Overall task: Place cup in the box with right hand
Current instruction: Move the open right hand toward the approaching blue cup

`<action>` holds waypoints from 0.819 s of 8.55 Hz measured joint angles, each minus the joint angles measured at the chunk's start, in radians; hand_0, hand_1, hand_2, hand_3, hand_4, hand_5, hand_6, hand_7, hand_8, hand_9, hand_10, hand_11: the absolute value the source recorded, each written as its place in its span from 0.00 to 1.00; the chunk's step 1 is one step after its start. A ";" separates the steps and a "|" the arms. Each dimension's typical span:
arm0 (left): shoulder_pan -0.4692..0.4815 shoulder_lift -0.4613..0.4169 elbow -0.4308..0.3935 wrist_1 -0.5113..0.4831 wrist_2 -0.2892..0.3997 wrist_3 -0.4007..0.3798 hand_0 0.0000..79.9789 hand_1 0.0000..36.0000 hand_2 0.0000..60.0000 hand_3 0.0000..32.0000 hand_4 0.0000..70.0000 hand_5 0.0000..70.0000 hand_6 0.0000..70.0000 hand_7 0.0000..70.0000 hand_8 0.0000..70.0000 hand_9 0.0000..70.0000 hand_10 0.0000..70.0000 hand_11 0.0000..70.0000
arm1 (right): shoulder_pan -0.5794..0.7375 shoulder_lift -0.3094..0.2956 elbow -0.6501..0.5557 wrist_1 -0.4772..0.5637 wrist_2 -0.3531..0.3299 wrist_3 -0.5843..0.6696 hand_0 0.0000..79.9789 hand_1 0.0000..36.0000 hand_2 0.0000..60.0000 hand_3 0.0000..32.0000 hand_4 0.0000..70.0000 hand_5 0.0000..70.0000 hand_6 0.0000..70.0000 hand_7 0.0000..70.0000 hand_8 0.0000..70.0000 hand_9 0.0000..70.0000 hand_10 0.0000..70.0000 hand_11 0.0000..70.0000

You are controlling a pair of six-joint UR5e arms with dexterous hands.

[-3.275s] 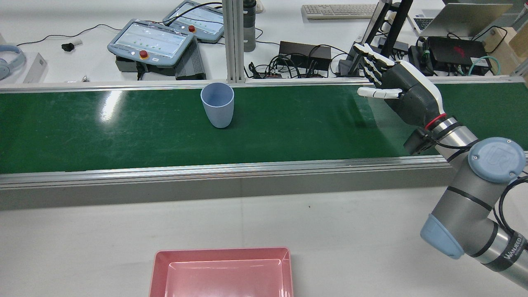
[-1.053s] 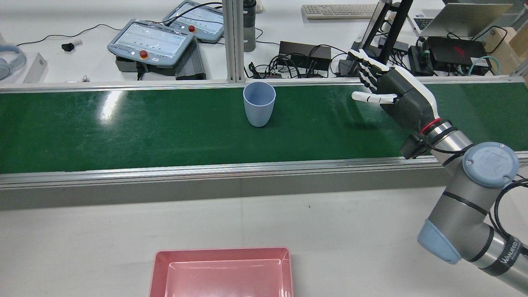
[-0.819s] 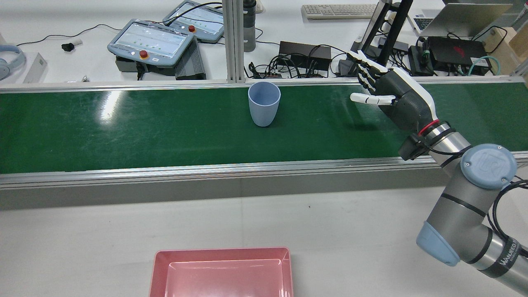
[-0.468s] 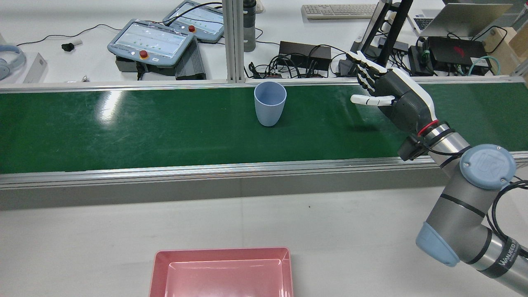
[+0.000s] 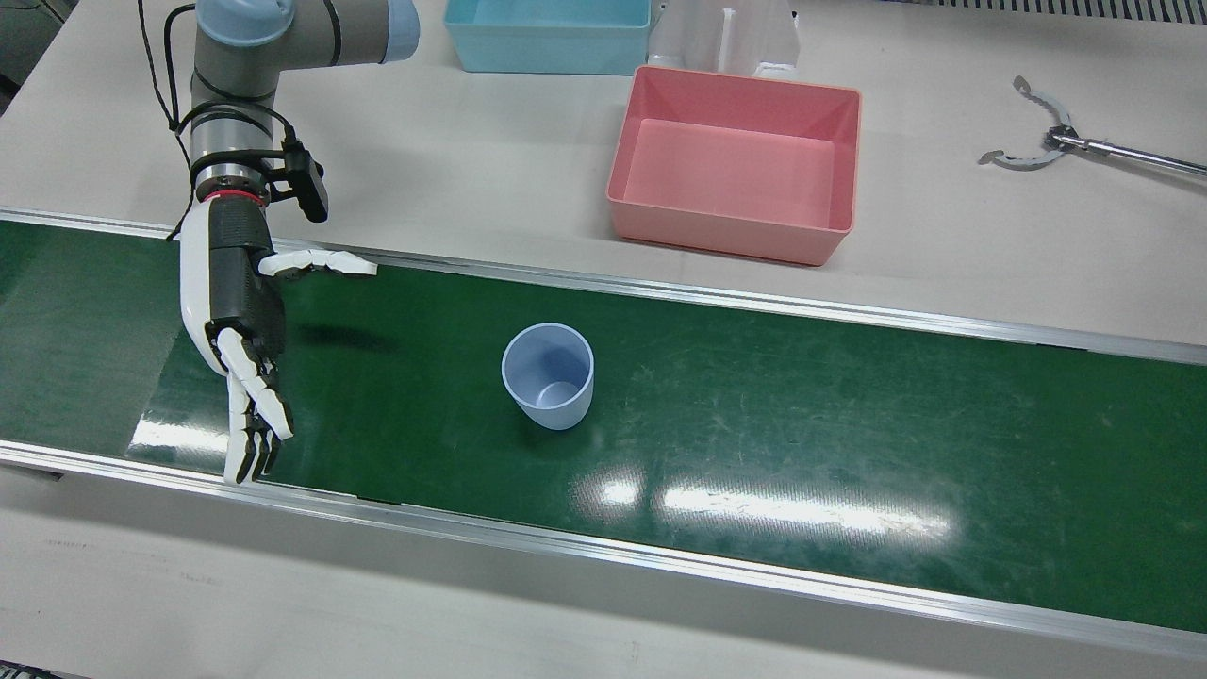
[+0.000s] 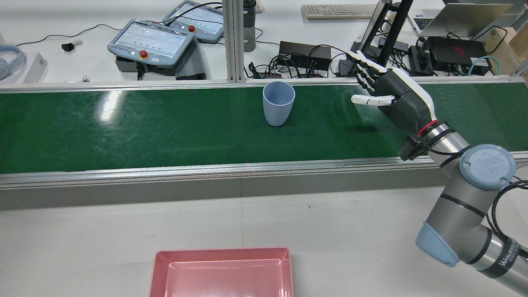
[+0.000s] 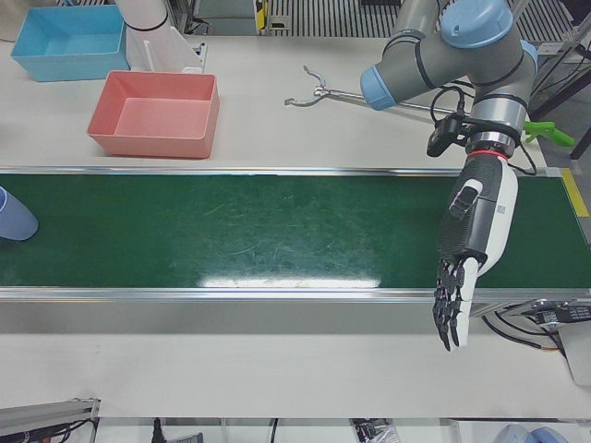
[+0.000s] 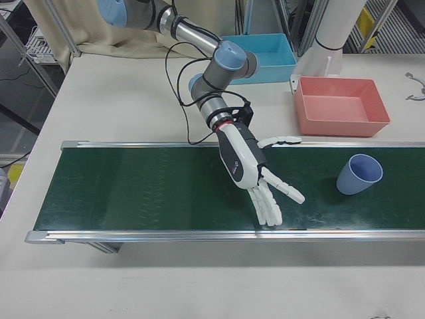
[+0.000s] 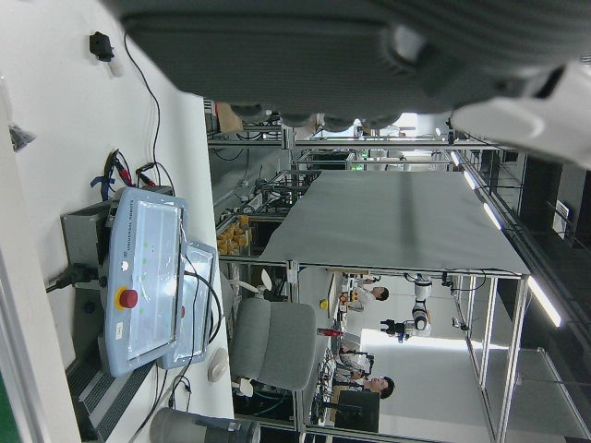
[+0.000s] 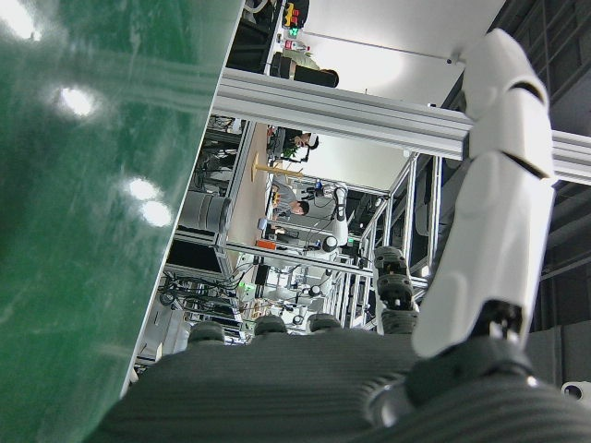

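Right hand [image 6: 398,97] waits spread wide and empty above the green belt [image 6: 165,123], palm facing the upright cup [image 6: 279,103], likely positioned to catch it.

One blue cup [image 5: 548,375], one pink box [image 5: 736,162], one blue box [image 5: 549,35], two hands [image 5: 240,321] [image 7: 471,242]

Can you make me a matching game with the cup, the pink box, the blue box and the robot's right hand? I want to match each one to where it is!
Things:
1. cup
2. pink box
3. blue box
4. right hand

Places:
A. on the white table, at the far top edge of the front view
B. standing upright on the green belt
C. open above the belt, apart from the cup
D. on the white table beside the belt, with nothing in it

Pairs: 1-B, 2-D, 3-A, 4-C
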 measured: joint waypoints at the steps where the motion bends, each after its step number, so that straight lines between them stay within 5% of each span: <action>1: 0.000 0.000 0.000 0.000 0.000 0.000 0.00 0.00 0.00 0.00 0.00 0.00 0.00 0.00 0.00 0.00 0.00 0.00 | 0.001 0.003 0.002 0.003 0.009 0.014 0.61 0.60 0.22 0.00 0.00 0.07 0.00 0.00 0.00 0.00 0.00 0.00; 7: 0.000 0.000 0.000 0.000 0.001 0.000 0.00 0.00 0.00 0.00 0.00 0.00 0.00 0.00 0.00 0.00 0.00 0.00 | -0.029 0.026 0.003 -0.001 0.055 0.103 0.61 0.59 0.22 0.00 0.00 0.07 0.00 0.00 0.00 0.00 0.00 0.00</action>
